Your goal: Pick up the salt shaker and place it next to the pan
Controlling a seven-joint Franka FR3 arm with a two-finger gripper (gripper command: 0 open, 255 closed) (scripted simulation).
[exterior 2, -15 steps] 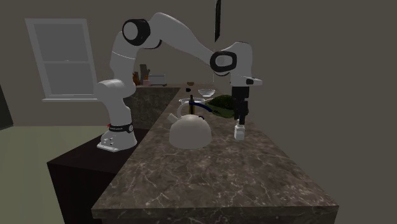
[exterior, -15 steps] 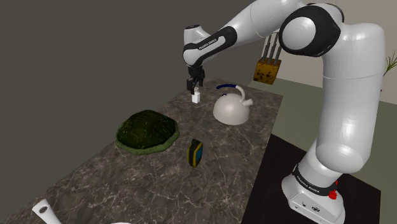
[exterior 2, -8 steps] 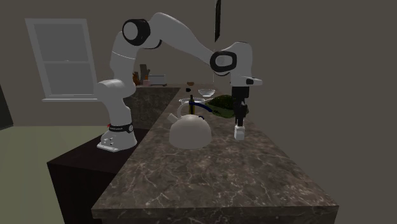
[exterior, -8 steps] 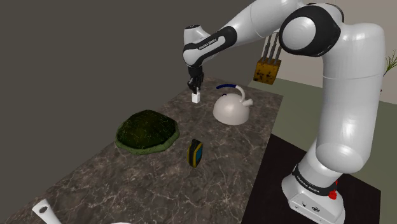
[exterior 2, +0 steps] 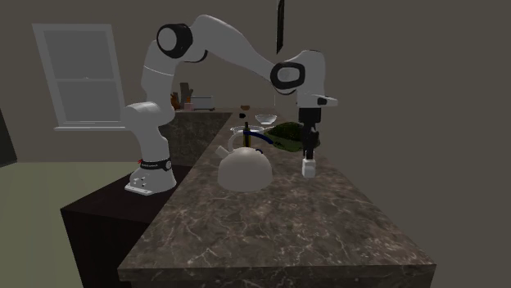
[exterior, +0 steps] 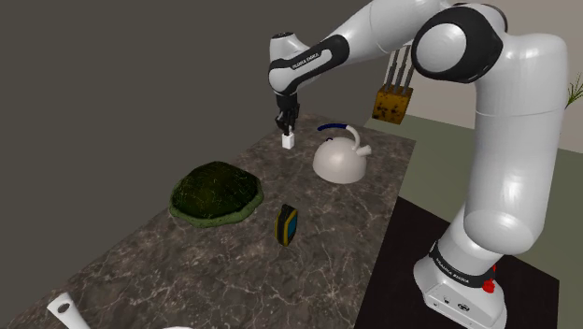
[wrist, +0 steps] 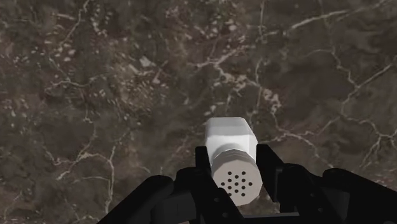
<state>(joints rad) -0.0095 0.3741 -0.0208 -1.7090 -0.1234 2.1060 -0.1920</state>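
Gripper (exterior: pixel 288 132) pinching shaker (exterior: pixel 289 143) near cap, upper centre, just above counter (exterior: pixel 234 266); narrow hold could slip, dropping shaker near kettle (exterior: pixel 338 161).

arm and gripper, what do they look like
The arm has glossy white rounded links, dark joints, and pale lettering on dark bands near the wrist and base. A red mark sits on the base. The gripper is all black with two fingers.

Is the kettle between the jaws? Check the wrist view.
No, the jaws clasp the white salt shaker, its holed cap toward the camera.
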